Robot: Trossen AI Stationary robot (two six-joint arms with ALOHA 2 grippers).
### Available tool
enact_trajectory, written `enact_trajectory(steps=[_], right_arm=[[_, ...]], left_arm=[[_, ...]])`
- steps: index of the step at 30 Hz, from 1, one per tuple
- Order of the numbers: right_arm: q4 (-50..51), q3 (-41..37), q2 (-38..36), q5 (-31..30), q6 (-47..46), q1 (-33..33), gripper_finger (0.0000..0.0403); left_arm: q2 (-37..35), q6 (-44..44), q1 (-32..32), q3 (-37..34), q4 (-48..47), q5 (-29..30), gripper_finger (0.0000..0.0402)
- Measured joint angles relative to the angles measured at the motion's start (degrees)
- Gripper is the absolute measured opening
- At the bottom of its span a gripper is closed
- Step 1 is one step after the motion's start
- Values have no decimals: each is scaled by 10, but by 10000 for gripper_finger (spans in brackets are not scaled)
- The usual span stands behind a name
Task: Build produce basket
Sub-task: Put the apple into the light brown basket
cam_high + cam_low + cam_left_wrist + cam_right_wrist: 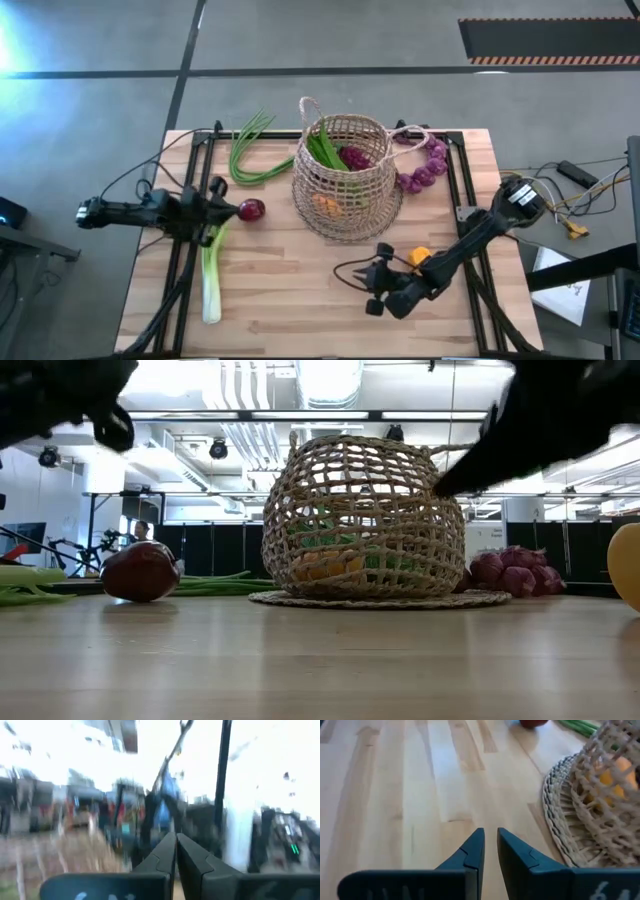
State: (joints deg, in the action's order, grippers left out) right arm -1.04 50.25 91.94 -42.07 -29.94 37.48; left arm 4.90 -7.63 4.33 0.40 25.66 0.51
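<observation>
The wicker basket (342, 178) stands on a flat woven disc (380, 599) at the table's middle. In it lie green stalks (325, 150), a purple bunch (356, 158) and an orange pepper (612, 774). On the table lie more green stalks (250, 150), a red onion (252, 209), a leek (212, 275), a string of purple onions (425, 168) and a yellow pepper (418, 257). My left gripper (218, 196) is shut just left of the onion, holding nothing. My right gripper (490, 832) hovers over bare wood in front of the basket, its fingers a narrow gap apart with nothing between them.
Black frame rails (195, 160) run along the table's left and right sides under the arms. The yellow pepper lies close beside my right arm (470, 240). Bare wood (290, 280) spreads between the leek and my right gripper.
</observation>
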Motion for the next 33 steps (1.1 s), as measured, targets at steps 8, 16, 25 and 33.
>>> enact_trajectory(steps=[8,16,25,33], right_arm=[[-101,-56,7,-6,145,-57,43],[-100,-68,4,3,216,-136,43],[-159,-88,5,15,190,-145,43],[-253,-97,5,14,241,-145,43]], left_arm=[[130,50,1,114,-190,94,0],[322,41,2,343,-506,165,13],[507,-33,2,449,-733,100,147],[606,-36,1,450,-810,103,287]])
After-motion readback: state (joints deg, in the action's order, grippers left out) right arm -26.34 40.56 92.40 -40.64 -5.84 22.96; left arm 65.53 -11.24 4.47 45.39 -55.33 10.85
